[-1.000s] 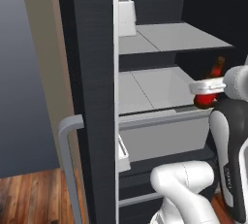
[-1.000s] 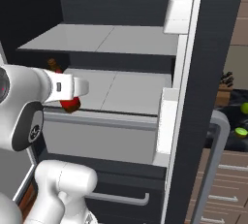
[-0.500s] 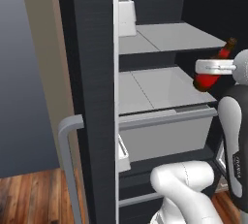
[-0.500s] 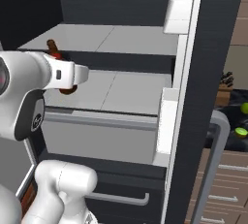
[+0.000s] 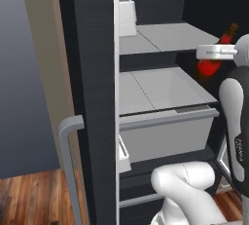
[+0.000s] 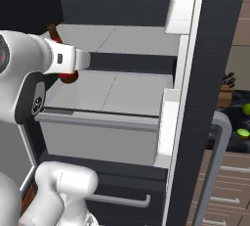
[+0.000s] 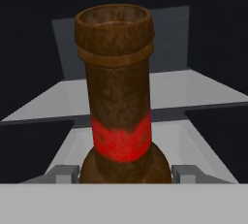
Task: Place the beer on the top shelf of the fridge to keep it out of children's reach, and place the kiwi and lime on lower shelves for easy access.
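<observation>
Gripper (image 7: 125, 173) pinches the beer (image 5: 214, 56) around its middle, neck tilted up; bottle hangs just outside the top shelf (image 5: 170, 35) front edge, near its level.

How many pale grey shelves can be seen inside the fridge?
2: the top pale grey flat shelf, and a lower pale grey shelf directly below it, above the grey drawer front. More may be hidden.

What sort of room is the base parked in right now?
Most likely a home kitchen: a tall black fridge stands open showing pale grey shelves, the tool grips a brown glass beer bottle, and there is wood flooring.
</observation>
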Tool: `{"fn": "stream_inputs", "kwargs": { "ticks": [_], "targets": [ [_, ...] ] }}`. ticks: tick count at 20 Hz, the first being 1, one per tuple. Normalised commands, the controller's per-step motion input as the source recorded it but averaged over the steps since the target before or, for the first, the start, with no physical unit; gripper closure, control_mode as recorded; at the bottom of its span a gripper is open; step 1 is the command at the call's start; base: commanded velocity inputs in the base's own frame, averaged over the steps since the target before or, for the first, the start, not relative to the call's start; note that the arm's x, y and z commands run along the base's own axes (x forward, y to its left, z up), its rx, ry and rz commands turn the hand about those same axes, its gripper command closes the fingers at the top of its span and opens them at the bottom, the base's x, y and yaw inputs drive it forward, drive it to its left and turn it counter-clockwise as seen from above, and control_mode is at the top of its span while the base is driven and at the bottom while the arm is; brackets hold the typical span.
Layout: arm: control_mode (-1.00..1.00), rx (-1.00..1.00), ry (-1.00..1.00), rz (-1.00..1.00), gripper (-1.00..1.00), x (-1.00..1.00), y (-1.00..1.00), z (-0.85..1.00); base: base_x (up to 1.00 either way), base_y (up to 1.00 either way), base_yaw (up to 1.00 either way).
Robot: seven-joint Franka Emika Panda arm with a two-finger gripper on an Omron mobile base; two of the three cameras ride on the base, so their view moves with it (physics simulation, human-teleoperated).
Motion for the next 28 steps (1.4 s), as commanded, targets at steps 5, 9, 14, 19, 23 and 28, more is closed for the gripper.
{"fn": "stream_inputs", "kwargs": {
  "ticks": [5,9,14,19,23,28],
  "targets": [
    [-1.00,0.00,0.00,0.00,1.00,0.23,0.00,0.18,0.00,0.00,0.00],
    [-1.00,0.00,0.00,0.00,1.00,0.30,0.00,0.07,0.00,0.00,0.00],
    [-1.00,0.00,0.00,0.00,1.00,0.39,0.00,0.03,0.00,0.00,0.00],
    [-1.00,0.00,0.00,0.00,1.00,0.43,0.00,0.01,0.00,0.00,0.00],
    [-1.00,0.00,0.00,0.00,1.00,0.45,0.00,0.00,0.00,0.00,0.00],
    [-1.00,0.00,0.00,0.00,1.00,0.49,0.00,0.00,0.00,0.00,0.00]
  ]
}}
